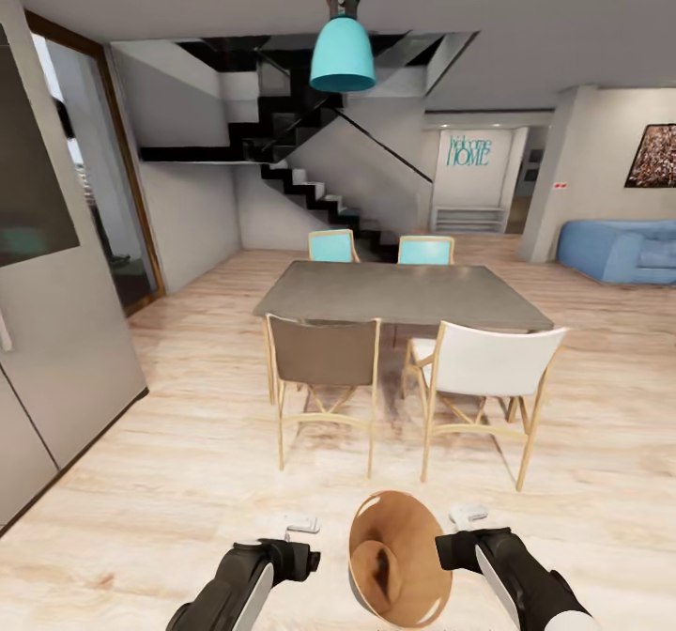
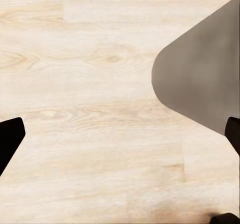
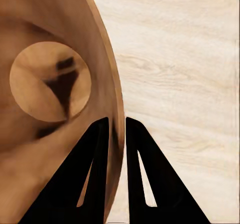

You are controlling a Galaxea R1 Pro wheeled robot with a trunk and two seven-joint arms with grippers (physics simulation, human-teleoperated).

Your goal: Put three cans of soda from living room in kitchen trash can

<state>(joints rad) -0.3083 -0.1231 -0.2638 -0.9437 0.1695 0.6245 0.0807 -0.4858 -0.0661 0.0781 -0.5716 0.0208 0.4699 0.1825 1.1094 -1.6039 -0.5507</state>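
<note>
Head view, robot in an open dining area. The right jaws (image 1: 449, 545), at about 5 o'clock low in the view, are nearly closed on the rim of the tash can (image 1: 394, 556); one black finger (image 3: 95, 174) lies inside the wall and the other outside, with only the thin wall between them. The bin is carried tilted, its mouth turned up toward the camera, so that the tan-brown interior and the round floor of the bin are seen. It hangs between the two forearms, above the light wood floor (image 1: 169, 481). In the right wrist view the bin's rim (image 3: 112, 99) runs as a curved edge beside bare floorboards.

The left jaws (image 1: 302, 556), at about 7 o'clock, are spread wide and hold nothing; in the left wrist view the two dark fingertips (image 2: 10, 139) stand at opposite edges of the picture, with floorboards and the grey outer side of the bin between them.

Ahead, toward 12 o'clock, stands a grey dining worktop (image 1: 404, 293) with four chairs: a brown-backed chair (image 1: 322, 354) and a white-backed chair (image 1: 493, 363) on the near side, two turquoise chairs (image 1: 332, 246) on the far side. A turquoise pendant lamp (image 1: 343, 53) hangs above. Behind rises a dark staircase (image 1: 310, 185). A blue sofa (image 1: 620, 248) sits at 2 o'clock, and grey cabinet panels (image 1: 56, 330) line the 9 o'clock side.
</note>
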